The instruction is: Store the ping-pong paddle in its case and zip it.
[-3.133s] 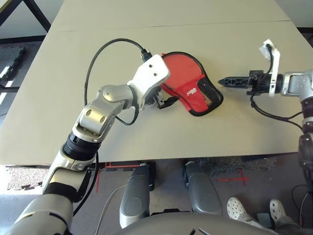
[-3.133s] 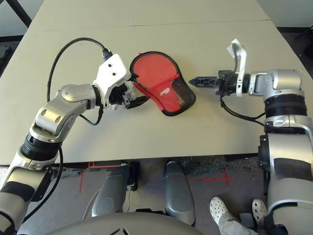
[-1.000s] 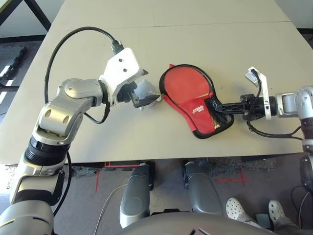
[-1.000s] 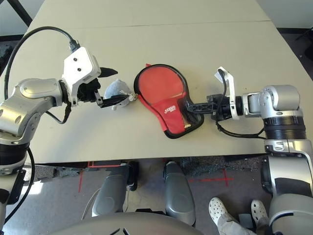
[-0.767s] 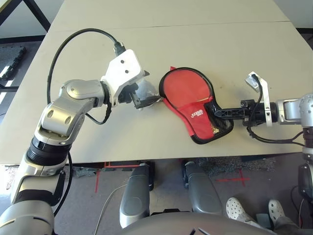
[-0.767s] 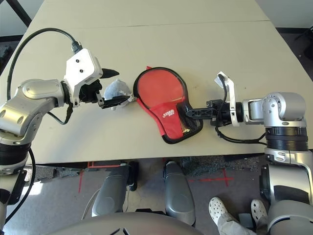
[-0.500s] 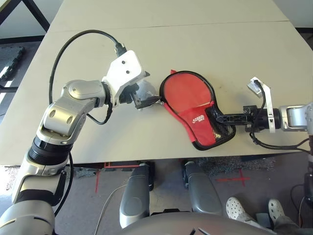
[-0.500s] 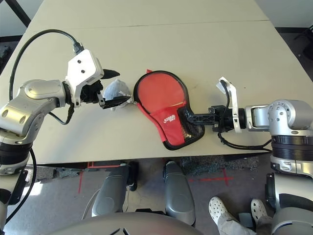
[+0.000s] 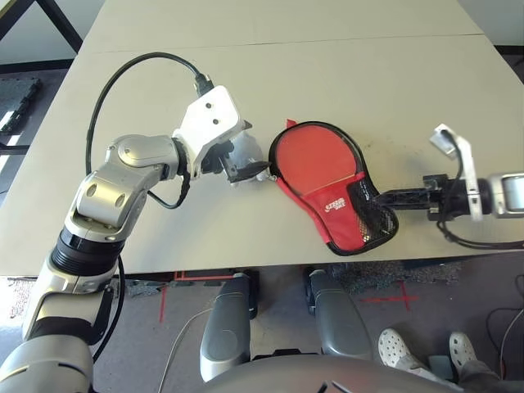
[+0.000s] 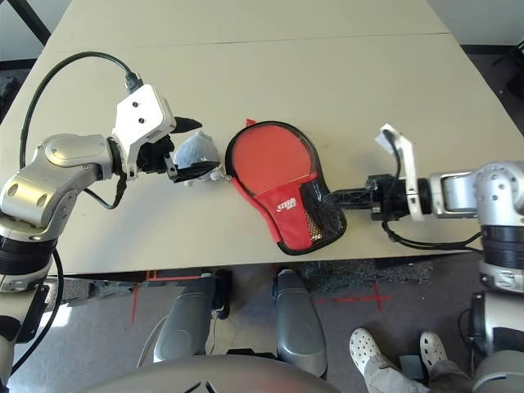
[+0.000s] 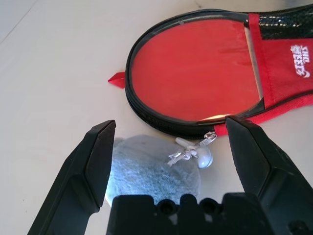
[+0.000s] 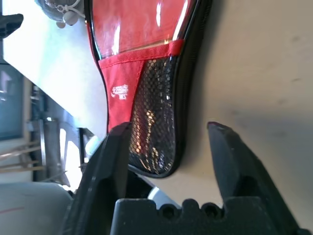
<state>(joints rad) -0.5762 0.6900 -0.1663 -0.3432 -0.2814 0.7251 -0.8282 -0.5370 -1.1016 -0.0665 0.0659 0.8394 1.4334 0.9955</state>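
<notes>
The left arm reaches forward, bent at its elbow, its gripper spread open low over the table. The right arm comes in from the table's right side, its gripper open, the fingers pointing inward across the table.

Twin head cameras look forward and down across the table; both wrist cameras peer closely at the case from nine and three o'clock.

Case nearer the robot, right gripper narrowed
The red paddle case has slid toward the robot's body; the right gripper, wider open earlier, has narrowed the gap between its fingers at the mesh pocket. The left gripper has shifted leftward.
</notes>
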